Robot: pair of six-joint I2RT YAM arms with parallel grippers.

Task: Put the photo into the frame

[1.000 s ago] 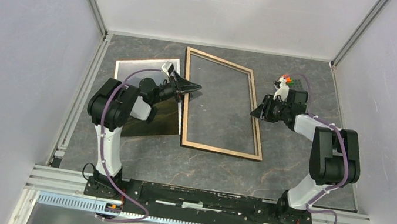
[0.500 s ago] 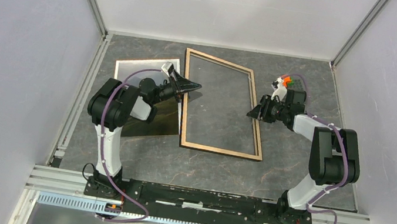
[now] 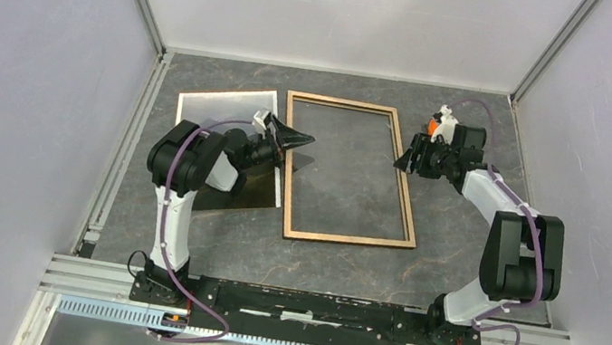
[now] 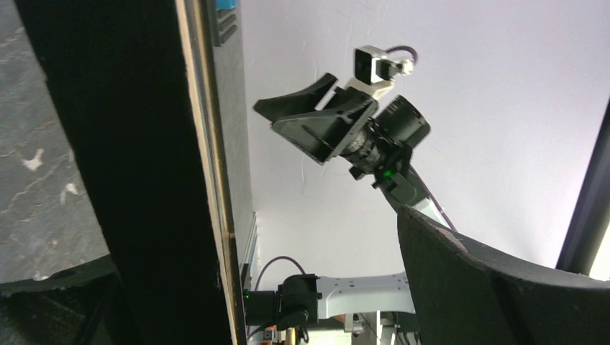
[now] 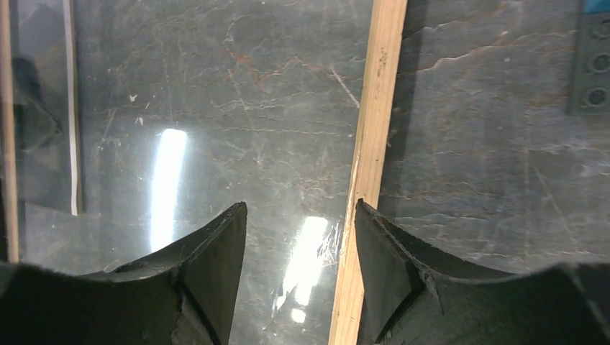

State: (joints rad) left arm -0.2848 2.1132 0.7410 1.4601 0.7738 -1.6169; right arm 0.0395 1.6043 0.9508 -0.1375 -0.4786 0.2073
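**CAUTION: frame may shift if an arm pulls away sideways.**
The left gripper (image 3: 301, 140) and right gripper (image 3: 403, 161) both have their jaws apart, each straddling a rail of the frame (image 3: 345, 102); a finger could snag it. The photo (image 3: 216, 109) lies just left of the frame, outside it.

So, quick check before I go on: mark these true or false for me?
1. The frame lies flat on the table, light-wood face up. True.
2. The photo is already inside the frame. False: it lies on the table to the left of the frame.
3. The right end effector straddles the frame's right rail. True.
4. The left end effector is shut. False: it stands wide open at the frame's left rail.
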